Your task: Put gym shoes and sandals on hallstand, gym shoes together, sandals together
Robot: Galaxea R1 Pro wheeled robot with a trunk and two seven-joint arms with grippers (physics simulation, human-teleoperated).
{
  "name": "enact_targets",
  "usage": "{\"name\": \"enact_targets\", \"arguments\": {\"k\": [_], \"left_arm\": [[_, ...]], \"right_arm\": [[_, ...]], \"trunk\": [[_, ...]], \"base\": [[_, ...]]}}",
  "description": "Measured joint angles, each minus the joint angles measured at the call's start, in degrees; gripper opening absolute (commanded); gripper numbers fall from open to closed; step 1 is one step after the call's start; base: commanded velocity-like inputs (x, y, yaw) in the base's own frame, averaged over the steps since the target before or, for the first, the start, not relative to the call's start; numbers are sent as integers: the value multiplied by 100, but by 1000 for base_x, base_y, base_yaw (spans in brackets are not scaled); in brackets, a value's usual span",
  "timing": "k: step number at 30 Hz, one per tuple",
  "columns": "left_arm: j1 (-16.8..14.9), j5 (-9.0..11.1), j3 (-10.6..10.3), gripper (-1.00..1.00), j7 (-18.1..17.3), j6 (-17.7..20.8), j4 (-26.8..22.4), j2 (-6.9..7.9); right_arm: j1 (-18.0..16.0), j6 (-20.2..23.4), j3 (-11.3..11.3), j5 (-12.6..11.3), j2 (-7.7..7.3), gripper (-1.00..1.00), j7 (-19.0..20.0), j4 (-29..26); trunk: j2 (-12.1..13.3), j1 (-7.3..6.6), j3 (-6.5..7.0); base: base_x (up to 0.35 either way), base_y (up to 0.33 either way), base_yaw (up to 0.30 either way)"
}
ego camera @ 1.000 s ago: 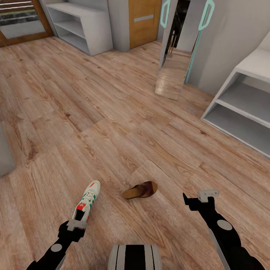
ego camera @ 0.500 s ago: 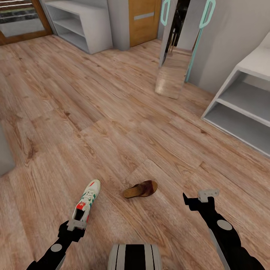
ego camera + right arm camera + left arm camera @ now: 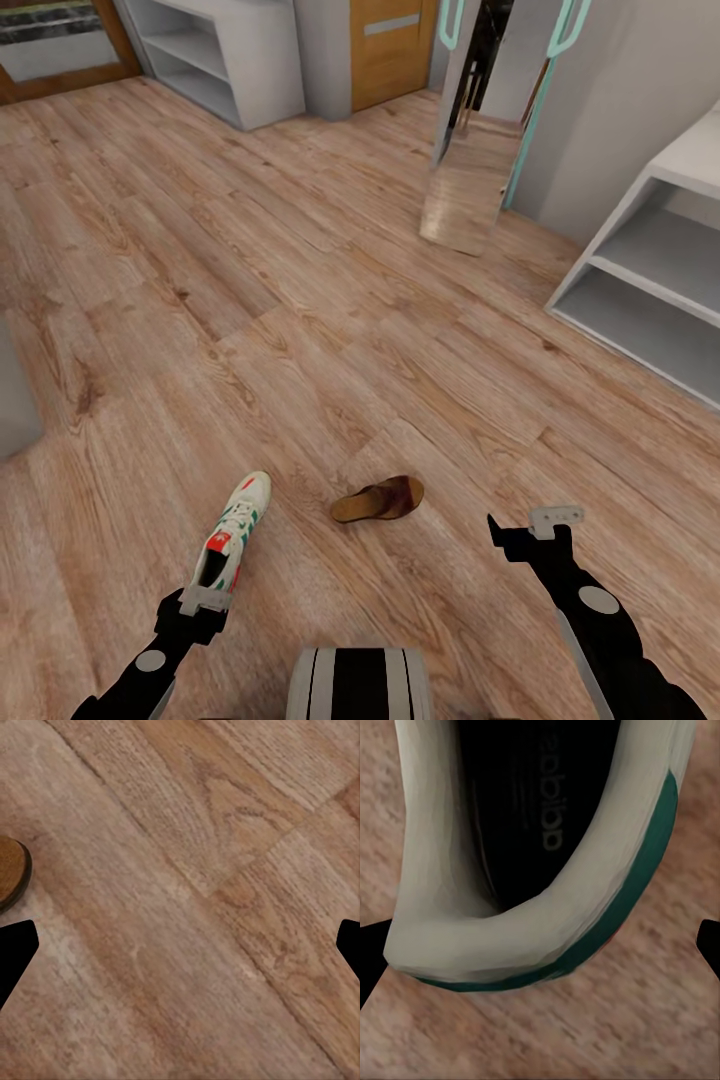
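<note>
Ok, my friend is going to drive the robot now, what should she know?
Left gripper: open, right above the heel of one gym shoe, not gripping it.
Right gripper: open, holding nothing, over bare corridor floor.
One sandal lies on the floor between the arms.
The hallstand is ahead on the right; its visible shelves hold no shoes.
Done: nothing on the rack yet.
Left: grab this shoe and sandal, find the other two, pair them on the rack.
</note>
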Motion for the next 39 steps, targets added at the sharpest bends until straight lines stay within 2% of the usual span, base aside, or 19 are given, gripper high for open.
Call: {"name": "enact_targets", "arguments": {"k": [39], "left_arm": [[0, -6, 0, 100, 8, 6, 2, -3]], "right_arm": [[0, 0, 0, 0, 0, 100, 0, -1]], "trunk": [[0, 0, -7]], "base": [[31, 17, 1]]}}
